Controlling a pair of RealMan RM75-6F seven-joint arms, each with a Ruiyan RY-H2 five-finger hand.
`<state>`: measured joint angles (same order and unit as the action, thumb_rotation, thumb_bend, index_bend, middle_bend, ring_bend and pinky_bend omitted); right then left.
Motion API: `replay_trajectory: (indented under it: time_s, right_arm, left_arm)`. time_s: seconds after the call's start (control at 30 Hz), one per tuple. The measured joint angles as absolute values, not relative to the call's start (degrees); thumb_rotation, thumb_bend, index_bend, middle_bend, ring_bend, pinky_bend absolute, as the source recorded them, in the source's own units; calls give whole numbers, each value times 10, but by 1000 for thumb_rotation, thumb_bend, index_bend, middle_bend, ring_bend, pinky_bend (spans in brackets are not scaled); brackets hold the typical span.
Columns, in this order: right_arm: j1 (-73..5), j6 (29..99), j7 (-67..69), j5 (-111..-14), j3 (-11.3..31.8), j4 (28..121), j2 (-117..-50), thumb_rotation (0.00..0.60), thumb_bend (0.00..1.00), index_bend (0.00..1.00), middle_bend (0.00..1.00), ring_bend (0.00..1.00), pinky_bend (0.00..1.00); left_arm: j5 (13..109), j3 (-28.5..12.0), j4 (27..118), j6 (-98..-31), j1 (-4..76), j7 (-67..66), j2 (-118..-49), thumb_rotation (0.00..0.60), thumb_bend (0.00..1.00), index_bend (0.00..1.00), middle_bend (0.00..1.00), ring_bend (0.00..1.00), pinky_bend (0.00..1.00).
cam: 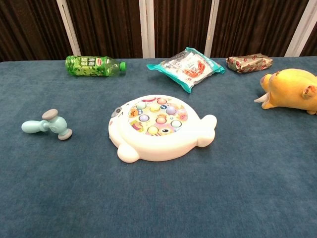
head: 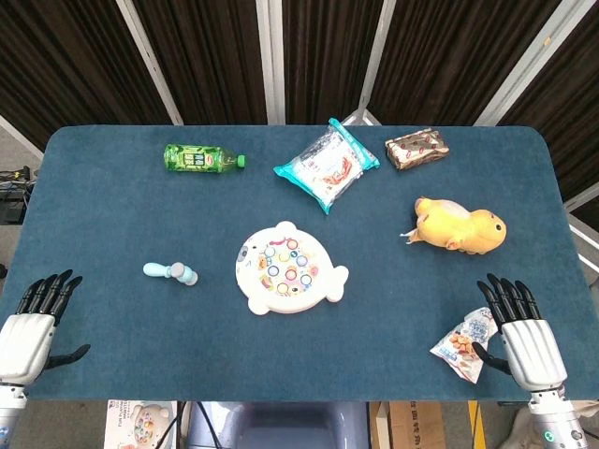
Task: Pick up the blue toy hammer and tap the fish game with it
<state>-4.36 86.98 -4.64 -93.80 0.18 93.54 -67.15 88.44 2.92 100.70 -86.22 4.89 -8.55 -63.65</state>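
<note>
Blue hammer [head: 170,272] untouched; both hands [head: 33,323] [head: 522,329] released; bottle [head: 201,158] label unreadable.

- Lighting: bright, even, from overhead; table [head: 112,215] evenly lit.
- Shadows: soft, short, tight under game [cam: 161,129] and hammer [cam: 48,125].
- Glare: faint sheen on snack bag [head: 328,166].
- Focus: sharp in both views; no blur.

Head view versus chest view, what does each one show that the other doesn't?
Only the head view shows the left hand and right hand, both open at the near table edge, plus a small snack packet beside the right hand. The chest view shows nothing extra. Both show the blue toy hammer, fish game, green bottle, clear snack bag, brown packet and yellow plush.
</note>
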Motion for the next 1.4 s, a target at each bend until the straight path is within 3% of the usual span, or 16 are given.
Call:
replay_trajectory:
  time_s: [0.4,0.6,0.83,1.13,1.4]
  right_arm:
    - [-44,867,-47,-937,1,938,-671,600,217,0,0,0,0]
    - [-46,862,-44,-933,3,939,-672,600,217,0,0,0,0]
    - [-50,855,-40,-930,4,943,-672,600,217,0,0,0,0]
    - [-51,846,-27,-918,6,952,-666,600,217,0,0,0,0]
    - [-53,839,-20,-916,4,956,-663,600,217,0,0,0,0]
  left_arm:
    - [883,22,1004,-838,61,-86,-636,600,64,11,0,0,39]
    - [861,2,1009,-780,100,-101,-624,600,142,183,61,50,161]
    - [812,-40,998,-682,174,-134,-622,600,246,360,208,108,196]
    - [729,-81,965,-571,264,-173,-651,600,285,431,241,113,202]
    - [673,-89,916,-523,311,-208,-702,600,290,454,248,113,202]
